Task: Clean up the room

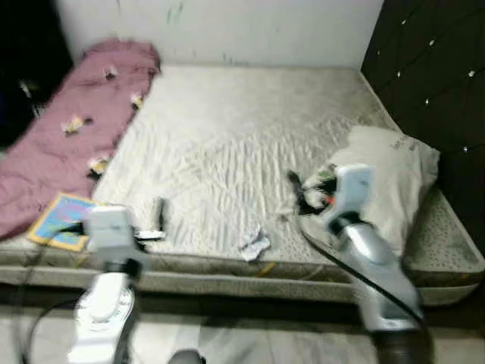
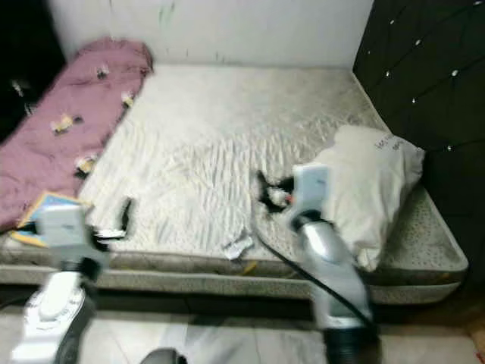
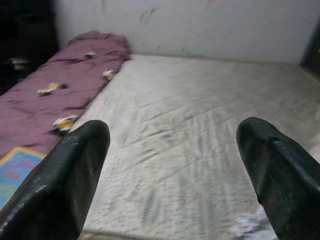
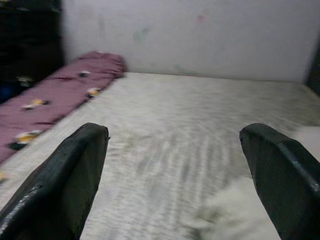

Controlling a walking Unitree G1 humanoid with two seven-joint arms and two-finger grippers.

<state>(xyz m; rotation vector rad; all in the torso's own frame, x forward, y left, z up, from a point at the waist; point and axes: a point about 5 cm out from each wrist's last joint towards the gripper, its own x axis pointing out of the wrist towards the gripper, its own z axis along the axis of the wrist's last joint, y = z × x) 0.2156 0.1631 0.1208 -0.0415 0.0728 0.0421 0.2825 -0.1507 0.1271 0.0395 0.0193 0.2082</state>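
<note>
- Claws: our left claw (image 3: pixel 172 175) and our right claw (image 4: pixel 175 180) are both spread wide, grasping nothing, over the bed (image 1: pixel 227 144).
- Crumpled paper (image 1: pixel 255 243) lies between them, by the near edge.
- Pillow (image 1: pixel 390 178) sits just past our right claw.
- Pink blanket (image 1: pixel 72 129) lies beyond our left claw.

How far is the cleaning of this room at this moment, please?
Nothing looks done yet. Both the left gripper and the right gripper are open and hold nothing, above the bare grey mattress. The crumpled white paper, colourful flat book and rumpled pink blanket remain to tidy.
</note>
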